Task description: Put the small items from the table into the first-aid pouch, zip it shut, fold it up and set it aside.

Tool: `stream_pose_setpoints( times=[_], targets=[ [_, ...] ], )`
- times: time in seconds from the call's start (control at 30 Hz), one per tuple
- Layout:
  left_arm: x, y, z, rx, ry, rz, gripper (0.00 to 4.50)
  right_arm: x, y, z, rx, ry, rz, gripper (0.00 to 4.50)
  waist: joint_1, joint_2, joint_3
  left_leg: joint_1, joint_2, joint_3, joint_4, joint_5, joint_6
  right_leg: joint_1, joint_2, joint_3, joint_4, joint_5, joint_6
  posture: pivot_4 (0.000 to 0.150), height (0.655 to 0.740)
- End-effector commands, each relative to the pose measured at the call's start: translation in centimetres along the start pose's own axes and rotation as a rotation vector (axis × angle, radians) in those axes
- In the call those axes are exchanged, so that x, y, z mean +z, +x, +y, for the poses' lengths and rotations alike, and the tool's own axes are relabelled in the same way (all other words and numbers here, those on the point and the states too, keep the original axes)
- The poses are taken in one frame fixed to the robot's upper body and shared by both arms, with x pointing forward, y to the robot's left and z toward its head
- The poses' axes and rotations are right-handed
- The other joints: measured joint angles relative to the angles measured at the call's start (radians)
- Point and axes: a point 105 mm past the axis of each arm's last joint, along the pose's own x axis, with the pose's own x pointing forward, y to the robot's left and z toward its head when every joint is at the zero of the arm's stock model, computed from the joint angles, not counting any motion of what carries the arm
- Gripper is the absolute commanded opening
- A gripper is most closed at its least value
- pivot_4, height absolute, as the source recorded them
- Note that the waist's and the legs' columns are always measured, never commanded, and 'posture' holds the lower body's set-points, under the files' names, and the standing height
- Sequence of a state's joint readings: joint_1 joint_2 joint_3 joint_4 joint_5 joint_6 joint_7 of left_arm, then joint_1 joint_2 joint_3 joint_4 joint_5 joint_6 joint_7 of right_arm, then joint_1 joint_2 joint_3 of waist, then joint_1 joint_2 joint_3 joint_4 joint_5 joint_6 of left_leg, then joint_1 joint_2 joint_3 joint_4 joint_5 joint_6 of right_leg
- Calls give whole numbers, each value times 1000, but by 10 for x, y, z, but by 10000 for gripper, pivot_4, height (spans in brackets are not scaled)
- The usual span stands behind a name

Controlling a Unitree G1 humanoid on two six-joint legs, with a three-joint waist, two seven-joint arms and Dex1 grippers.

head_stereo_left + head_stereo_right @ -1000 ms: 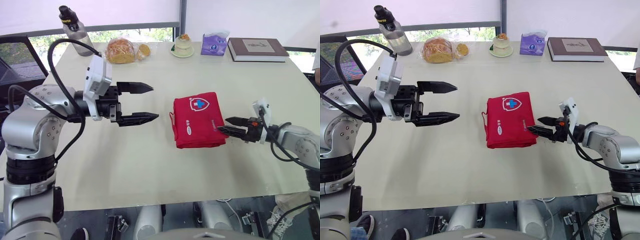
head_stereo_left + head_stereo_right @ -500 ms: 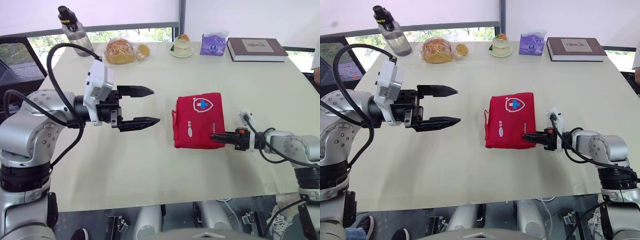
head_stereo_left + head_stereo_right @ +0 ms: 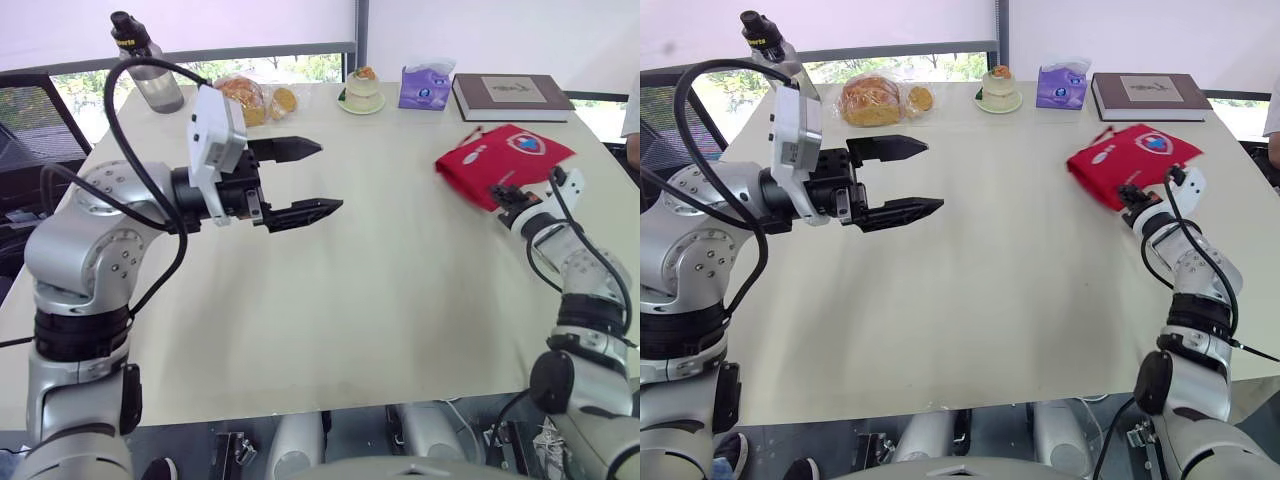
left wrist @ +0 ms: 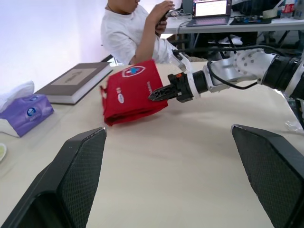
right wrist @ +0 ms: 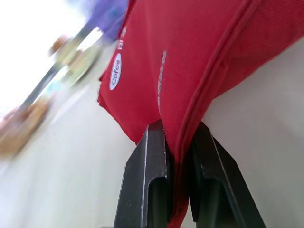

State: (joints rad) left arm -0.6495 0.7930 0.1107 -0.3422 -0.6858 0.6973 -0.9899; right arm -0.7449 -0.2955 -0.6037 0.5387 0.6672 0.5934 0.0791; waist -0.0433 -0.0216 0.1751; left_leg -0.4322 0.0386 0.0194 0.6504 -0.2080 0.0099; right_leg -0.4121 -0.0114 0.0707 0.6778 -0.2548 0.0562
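Now the red first-aid pouch [image 3: 505,152] is clamped at its edge by the right gripper [image 3: 502,193], tilted near the book [image 3: 515,95]; the left gripper [image 3: 330,177] is held wide apart.

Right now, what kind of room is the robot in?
Probably an office or workroom. A person is at a desk with a laptop, and the big table holds a book, tissues and bread.
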Motion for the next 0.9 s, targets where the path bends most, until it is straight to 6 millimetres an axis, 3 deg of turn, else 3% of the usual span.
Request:
stream_pose_setpoints(
  times=[0.03,0.1,0.27,0.4,0.53,0.77,0.9],
  targets=[
    [10,2,2,4,63,-21,45000,27,11,-3,-73,117,-162,919,-3,0,0,0,0,0,0,0,0,0,0,1,0,0,0,1500,7387],
    [11,2,3,5,68,-26,45000,29,16,-3,-84,164,-192,919,-3,0,0,0,0,1,0,0,0,0,0,1,0,0,0,1500,7387],
    [8,1,7,30,80,-28,45000,16,25,7,-19,249,-145,22911,0,0,0,0,0,0,0,0,0,0,0,1,0,0,0,1500,7387],
    [-1,1,4,50,70,-20,45000,-6,13,17,108,38,-46,43383,0,0,0,0,0,0,-1,0,0,0,0,1,-1,0,0,1500,7387],
    [-19,3,-2,95,34,9,45000,-22,-14,15,213,-283,4,44310,1,1,0,0,0,0,-2,0,0,0,0,0,-1,0,0,1500,7387],
    [-59,-7,-12,191,-62,75,45000,-38,-70,18,402,-640,30,44310,2,2,0,1,0,0,-1,0,0,0,-1,0,0,0,0,1500,7387],
    [-122,-43,-20,331,-222,201,45000,-50,-141,20,692,-871,47,44310,2,8,-3,2,0,1,-1,0,0,1,-1,1,0,-1,0,1500,7387]
  ],
)
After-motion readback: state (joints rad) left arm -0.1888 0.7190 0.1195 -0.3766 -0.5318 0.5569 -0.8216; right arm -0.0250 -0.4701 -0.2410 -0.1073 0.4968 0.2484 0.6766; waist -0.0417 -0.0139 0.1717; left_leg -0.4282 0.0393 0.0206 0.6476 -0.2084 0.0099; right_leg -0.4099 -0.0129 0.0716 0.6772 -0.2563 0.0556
